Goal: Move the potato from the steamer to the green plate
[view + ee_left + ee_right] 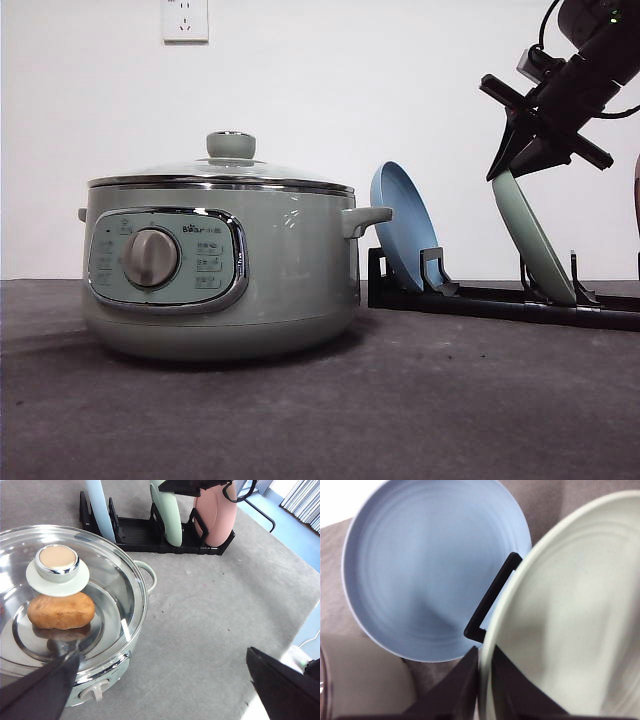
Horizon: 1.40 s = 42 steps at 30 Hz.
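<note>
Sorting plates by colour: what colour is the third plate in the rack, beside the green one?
Pale pink plate, seen best in the left wrist view.

The right gripper [512, 150] is matte black with flat, wedge-shaped fingers [457, 690]; a black cable loops above its bulky wrist. The left gripper's [165, 690] fingers are likewise black, tapering

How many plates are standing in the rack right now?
3: a blue plate at the end nearest the steamer, the green plate in the middle with the right pincer on its rim, and a pink plate at the far end.
</note>
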Tool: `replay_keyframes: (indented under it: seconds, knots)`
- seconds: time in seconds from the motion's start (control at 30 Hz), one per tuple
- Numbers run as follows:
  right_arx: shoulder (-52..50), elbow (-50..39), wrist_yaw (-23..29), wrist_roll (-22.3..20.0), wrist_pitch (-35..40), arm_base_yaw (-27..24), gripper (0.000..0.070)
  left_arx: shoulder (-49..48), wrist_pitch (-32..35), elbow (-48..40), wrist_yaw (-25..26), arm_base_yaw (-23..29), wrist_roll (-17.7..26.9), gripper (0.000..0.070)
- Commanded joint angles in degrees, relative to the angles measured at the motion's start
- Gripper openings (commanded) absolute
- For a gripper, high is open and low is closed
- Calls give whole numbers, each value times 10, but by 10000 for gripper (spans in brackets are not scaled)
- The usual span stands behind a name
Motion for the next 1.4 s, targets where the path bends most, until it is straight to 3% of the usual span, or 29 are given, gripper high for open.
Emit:
replay_keyframes:
  seconds: [0.0, 0.43, 0.63, 0.77, 0.83, 1.0, 1.2, 1.37]
  knots:
    - [5, 14, -28, -3, 11, -2, 0, 3, 4, 15, 3, -3, 7, 700]
    - [-123, 17, -105, -1, -29, 2, 0, 3, 4, 15, 3, -3, 6, 700]
    - [-206, 17, -116, -58, -112, 21, 0, 3, 5, 15, 3, -3, 7, 700]
    - [-253, 17, -109, -121, -195, 47, 0, 3, 6, 15, 3, -3, 7, 700]
    - [-274, 17, -82, -157, -245, 69, 0, 3, 6, 15, 3, -3, 7, 700]
    - [-312, 17, 56, -209, -347, 149, 0, 3, 6, 15, 3, -3, 7, 700]
    - [-331, 16, 155, -201, -418, 255, 0, 3, 6, 15, 3, -3, 7, 700]
    - [-331, 15, 272, -176, -474, 346, 0, 3, 6, 15, 3, -3, 7, 700]
